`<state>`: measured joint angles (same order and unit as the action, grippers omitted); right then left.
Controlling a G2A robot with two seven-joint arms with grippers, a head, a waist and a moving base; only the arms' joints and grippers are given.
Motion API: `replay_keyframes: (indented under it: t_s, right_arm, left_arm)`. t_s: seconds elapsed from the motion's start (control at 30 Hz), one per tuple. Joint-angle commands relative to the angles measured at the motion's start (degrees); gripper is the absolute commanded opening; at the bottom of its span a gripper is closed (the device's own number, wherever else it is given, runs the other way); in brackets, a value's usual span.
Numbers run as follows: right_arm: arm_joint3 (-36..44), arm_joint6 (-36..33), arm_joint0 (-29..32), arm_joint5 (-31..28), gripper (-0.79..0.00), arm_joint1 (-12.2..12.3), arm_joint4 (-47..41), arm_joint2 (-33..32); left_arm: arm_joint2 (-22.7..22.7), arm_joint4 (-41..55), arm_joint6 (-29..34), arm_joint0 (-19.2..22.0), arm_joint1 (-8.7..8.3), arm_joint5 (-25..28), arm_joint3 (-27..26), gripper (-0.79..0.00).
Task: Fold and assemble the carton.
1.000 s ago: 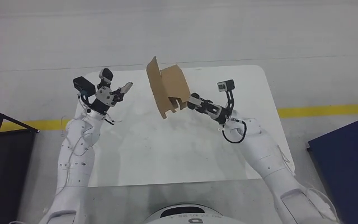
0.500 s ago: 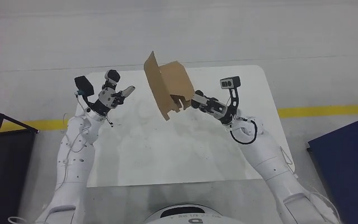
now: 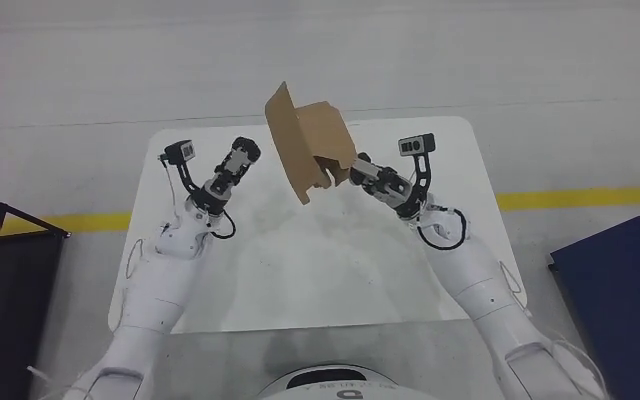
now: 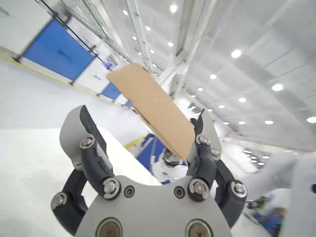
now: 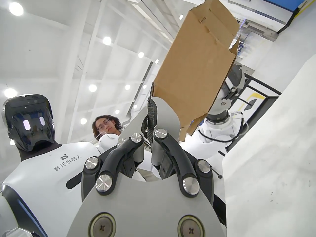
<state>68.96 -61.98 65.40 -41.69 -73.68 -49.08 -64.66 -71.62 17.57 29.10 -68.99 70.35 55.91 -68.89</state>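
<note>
A brown cardboard carton [image 3: 312, 148], partly unfolded with loose flaps, is held up in the air over the far middle of the white table. My right gripper [image 3: 347, 170] is shut on its lower edge; in the right wrist view the fingers [image 5: 163, 114] pinch the carton [image 5: 200, 70] at a corner of its wall. My left gripper [image 3: 243, 154] stands open a short way to the left of the carton, apart from it. In the left wrist view the carton [image 4: 153, 107] shows beyond the open left gripper [image 4: 142, 110], with nothing between the pads.
The white table [image 3: 330, 270] is bare under the carton and toward the front. A yellow floor line [image 3: 570, 198] runs past the right side. A dark blue object [image 3: 605, 285] stands off the right edge, a black frame [image 3: 20, 270] off the left.
My left arm has swung inward and its gripper now sits closer to the carton. The right arm has raised and shifted the carton slightly to the right and away.
</note>
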Motion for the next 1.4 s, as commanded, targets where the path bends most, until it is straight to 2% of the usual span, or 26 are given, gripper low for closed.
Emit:
replay_keyframes:
  t_s: [0.0,0.1,0.27,0.37,0.5,0.57,0.67,0.8,0.83,0.87,1.13,1.37]
  right_arm:
    - [-0.24,-0.16,-0.41,-0.46,-0.785,-0.18,-0.34,0.27]
    - [-0.32,0.04,-0.52,-0.66,-0.785,-0.29,-0.28,0.3]
    - [-0.36,-0.04,-0.37,-0.57,-0.785,-0.41,-0.09,0.43]
    - [-0.68,-0.07,-0.3,-0.54,-0.785,-0.43,-0.27,0.22]
    - [-1.09,-0.42,-0.25,-0.2,-0.785,-0.51,-0.55,0.23]
    - [-1.34,-0.66,-0.29,0.04,-0.785,-0.56,-0.41,0.34]
    - [-2.54,-0.95,-0.58,0.34,-0.785,-0.68,-0.22,0.58]
    - [-4.03,-0.58,-1.08,0.6,-0.785,-0.84,0.44,0.73]
    - [-4.27,-0.34,-1.14,0.57,-0.785,-0.86,0.67,0.68]
    - [-4.45,-0.19,-1.15,0.58,-0.785,-0.88,0.96,0.66]
    - [-4.04,0.53,-0.76,0.57,-0.785,-0.62,4.67,-0.11]
    - [-2.82,2.31,0.41,-0.03,-0.785,-0.12,7.7,-1.94]
  left_arm:
    - [1.45,14.68,13.63,1.58,-0.52,-6.63,1.29,0.0]
    - [2.87,22.44,23.93,3.12,-0.6,-11.17,3.74,0.0]
    - [5.12,33.44,35.37,5.0,0.07,-16.09,5.26,0.0]
    - [5.58,35.91,37.45,5.65,0.35,-18.17,4.52,0.0]
    - [5.37,35.55,37.22,6.08,0.57,-17.94,4.21,0.0]
    - [5.67,35.32,36.86,6.36,0.79,-17.58,4.3,-0.049]
    - [6.29,34.18,36.06,6.79,1.12,-16.78,4.59,-0.209]
    - [6.74,33.14,35.15,7.09,1.41,-15.87,4.87,-0.566]
    - [6.7,32.9,34.87,7.13,1.44,-15.6,4.87,-0.699]
    - [6.63,32.24,34.59,7.22,1.43,-15.31,4.89,-0.785]
    - [6.85,23.55,31.28,8.0,1.13,-12.0,5.37,-0.785]
    - [7.61,22.33,29.82,7.99,0.91,-10.54,5.13,-0.785]
